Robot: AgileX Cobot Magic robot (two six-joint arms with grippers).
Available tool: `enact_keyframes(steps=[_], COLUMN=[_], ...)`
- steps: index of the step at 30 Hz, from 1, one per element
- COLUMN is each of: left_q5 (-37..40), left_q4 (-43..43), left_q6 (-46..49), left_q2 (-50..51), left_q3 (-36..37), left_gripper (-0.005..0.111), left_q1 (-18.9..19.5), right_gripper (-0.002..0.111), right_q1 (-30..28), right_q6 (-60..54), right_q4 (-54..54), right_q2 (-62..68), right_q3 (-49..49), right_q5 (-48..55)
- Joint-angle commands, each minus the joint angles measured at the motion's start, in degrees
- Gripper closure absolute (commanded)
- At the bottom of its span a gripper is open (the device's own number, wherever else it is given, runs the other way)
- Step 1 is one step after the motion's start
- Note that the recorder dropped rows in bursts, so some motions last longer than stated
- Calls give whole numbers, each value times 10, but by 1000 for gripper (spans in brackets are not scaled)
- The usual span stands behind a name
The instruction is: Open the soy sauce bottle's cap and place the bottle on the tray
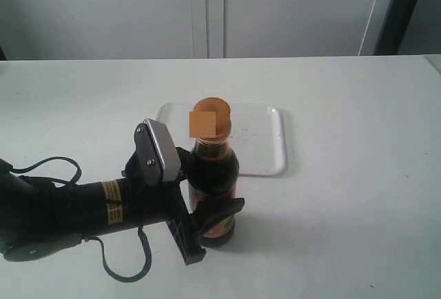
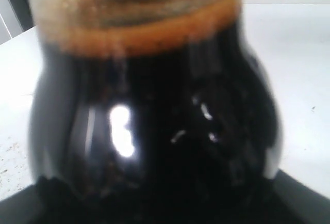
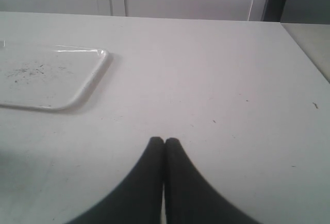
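Behind the bottle (image 1: 215,169), partly hidden tray (image 1: 262,140).

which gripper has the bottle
The left gripper: its fingers clasp the bottle on either side. The right gripper is shut on nothing, over the table.

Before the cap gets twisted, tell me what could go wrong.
1. The left gripper clasps the soy sauce bottle low on its body, well below the cap; twisting may spin or tip it.
2. The sauce stands high in the bottle; once open, a tilt toward the tray could spill it.
3. The right gripper is shut; unopened, it may knock the bottle.
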Motion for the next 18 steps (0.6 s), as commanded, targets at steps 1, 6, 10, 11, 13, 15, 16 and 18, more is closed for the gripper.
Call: enact_keyframes(steps=[1, 6, 10, 11, 13, 15, 16, 18], left_q5=[5, 5, 5, 5, 5, 5, 5, 5], left_q4=[21, 53, 64, 64, 64, 64, 64, 62], left_q6=[12, 10, 10, 10, 10, 10, 10, 10], left_q2=[-3, -3, -3, -3, -3, -3, -3, -3], left_q3=[-4, -14, -15, -15, -15, -15, -15, -15], left_gripper=[107, 107, 107, 107, 107, 107, 107, 107], left_q1=[-1, 0, 0, 0, 0, 0, 0, 0], right_gripper=[108, 108, 108, 108, 108, 108, 108, 108], right_q1=[1, 1, 1, 1, 1, 1, 1, 1], right_q6=[-13, -23, -23, -20, 0, 39, 69, 125], right_q4=[-13, -18, -18, -18, 1, 4, 5, 9], right_q2=[-4, -4, -4, -4, -4, -4, -4, -4], right_q3=[3, 3, 3, 3, 3, 3, 3, 3], right_q5=[-37, -122, -196, -212, -252, -290, -303, -332])
